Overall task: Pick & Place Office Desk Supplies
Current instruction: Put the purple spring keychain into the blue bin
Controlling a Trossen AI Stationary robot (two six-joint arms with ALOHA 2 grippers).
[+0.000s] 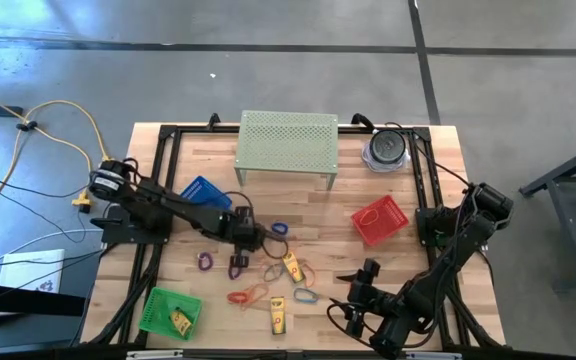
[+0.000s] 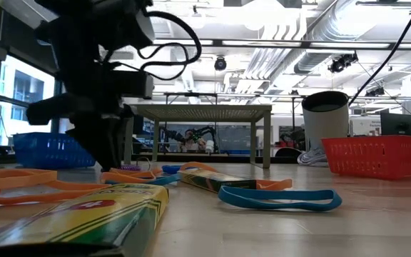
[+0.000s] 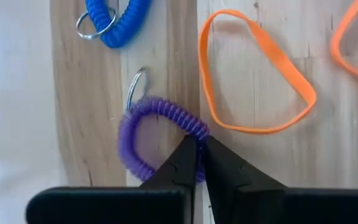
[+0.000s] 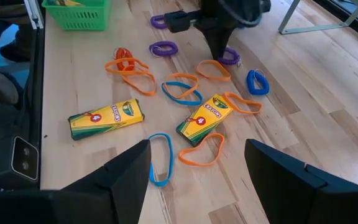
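Observation:
Loops and crayon boxes lie scattered mid-table. A purple coil loop [image 3: 143, 119] with a metal ring [image 3: 135, 87] lies flat under my left gripper [image 3: 197, 149], which is shut at its edge; the same gripper [image 1: 236, 263] shows in the high view. Around it lie a blue coil loop [image 3: 118, 22], an orange band [image 3: 260, 74], a second purple coil [image 1: 206, 261], a blue band [image 1: 306, 296] and yellow crayon boxes [image 1: 290, 265] [image 1: 277, 315]. My right gripper [image 4: 197, 168] is open and hovers near the table's near edge [image 1: 353, 288], touching nothing. My left gripper has its two shut fingers at the edge of the purple coil loop, at the arc opposite the metal ring [image 3: 197, 129]. The fingers come from above, pointing down, and cross the coil. The loop lies flat on the table, its ring end resting on the wood.
A blue basket [image 1: 206, 192] sits behind the left arm, a red basket [image 1: 380, 220] on the right and a green basket [image 1: 168, 312], holding a crayon box, at the near left. The pale green perforated stand [image 1: 288, 145] and a dark round container [image 1: 386, 148] stand at the far edge.

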